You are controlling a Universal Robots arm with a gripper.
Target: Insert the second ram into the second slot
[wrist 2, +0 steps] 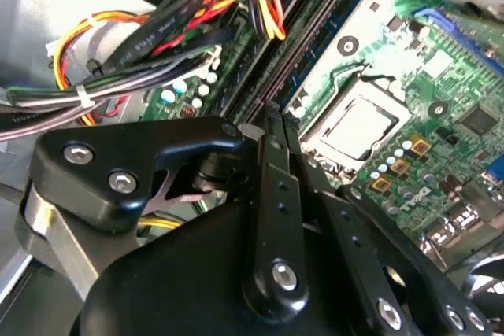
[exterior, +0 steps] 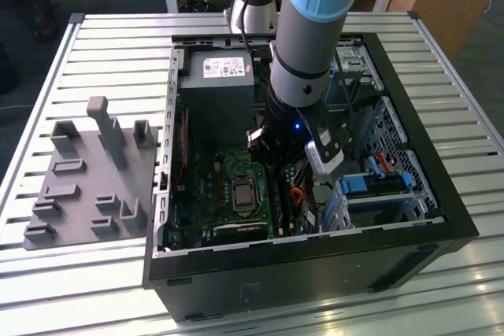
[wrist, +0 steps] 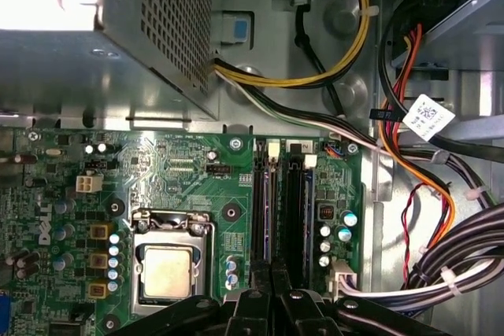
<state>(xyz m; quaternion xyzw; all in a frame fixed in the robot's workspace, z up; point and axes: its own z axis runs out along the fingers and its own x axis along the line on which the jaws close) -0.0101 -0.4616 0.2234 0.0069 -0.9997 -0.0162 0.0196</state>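
Observation:
The open computer case (exterior: 441, 194) lies on its side with the green motherboard (wrist: 173, 167) showing. The arm reaches down into it. The second ram (wrist: 268, 202) is a thin bluish strip seen edge-on, lying along one of the dark memory slots (wrist: 294, 202). It runs straight into the narrow gap between my gripper's fingers. My gripper (wrist: 271, 269) is shut there at about the middle of the slot's length. In the second wrist view the gripper (wrist 2: 274, 120) has its black fingers (wrist 2: 276, 194) pressed nearly together over the same slot line. In the exterior view the gripper (exterior: 277, 171) is low over the board.
The CPU socket (wrist: 167, 271) sits beside the slots. On their other side are bundled cables (wrist: 425, 194). The grey power supply (exterior: 216, 92) fills the case's far end. A drive bay with blue clips (exterior: 370, 186) is at the exterior view's right. Outside the case is a grey fixture (exterior: 87, 179).

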